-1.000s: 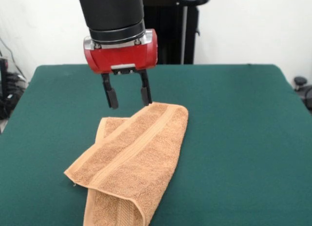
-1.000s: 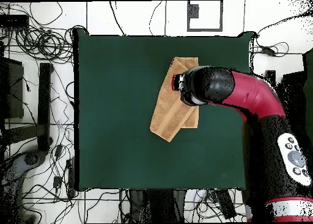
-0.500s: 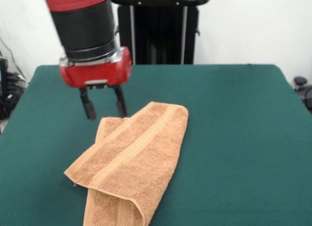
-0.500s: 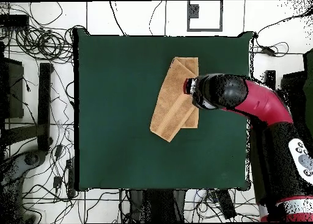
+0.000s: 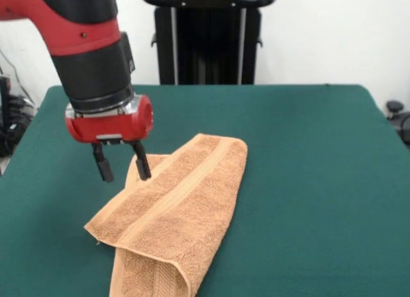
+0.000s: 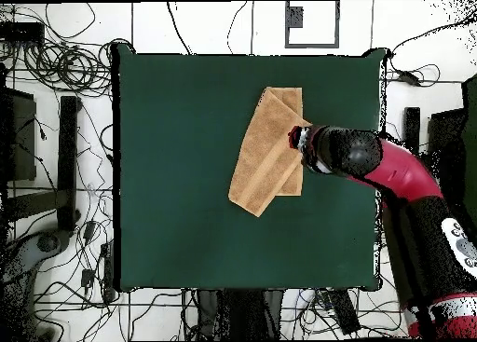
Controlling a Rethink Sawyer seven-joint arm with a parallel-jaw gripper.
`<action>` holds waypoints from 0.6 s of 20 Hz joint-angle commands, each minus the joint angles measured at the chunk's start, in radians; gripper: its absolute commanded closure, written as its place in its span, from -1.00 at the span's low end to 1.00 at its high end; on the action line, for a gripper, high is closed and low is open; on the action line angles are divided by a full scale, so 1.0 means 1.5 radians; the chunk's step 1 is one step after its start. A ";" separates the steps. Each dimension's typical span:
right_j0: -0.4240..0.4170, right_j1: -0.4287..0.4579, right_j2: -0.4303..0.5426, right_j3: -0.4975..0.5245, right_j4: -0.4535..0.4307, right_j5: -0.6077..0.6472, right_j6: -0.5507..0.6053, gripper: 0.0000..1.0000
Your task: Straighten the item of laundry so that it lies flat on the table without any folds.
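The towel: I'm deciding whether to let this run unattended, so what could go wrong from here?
1. The open gripper hangs at the towel edge where layers overlap; it may pinch both and drag the fold along.
2. The towel lies short of the table near edge; a long pull that way could slide it off.

folded orange-tan towel (image 5: 172, 214) lies on green table (image 5: 307, 182).

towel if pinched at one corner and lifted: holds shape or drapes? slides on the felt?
Likely drapes: the towel already lies folded over itself in soft layers, so it should hang limp from the open gripper. Probably light, being thin terry. Its looped pile against the felt-like table suggests it drags and bunches rather than sliding.
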 commanded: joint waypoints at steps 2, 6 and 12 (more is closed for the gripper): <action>0.026 0.037 0.073 0.091 -0.032 -0.044 -0.015 -1.00; 0.033 0.030 0.069 0.099 -0.033 -0.055 0.007 -1.00; 0.033 0.031 0.065 0.094 -0.036 -0.050 0.004 -1.00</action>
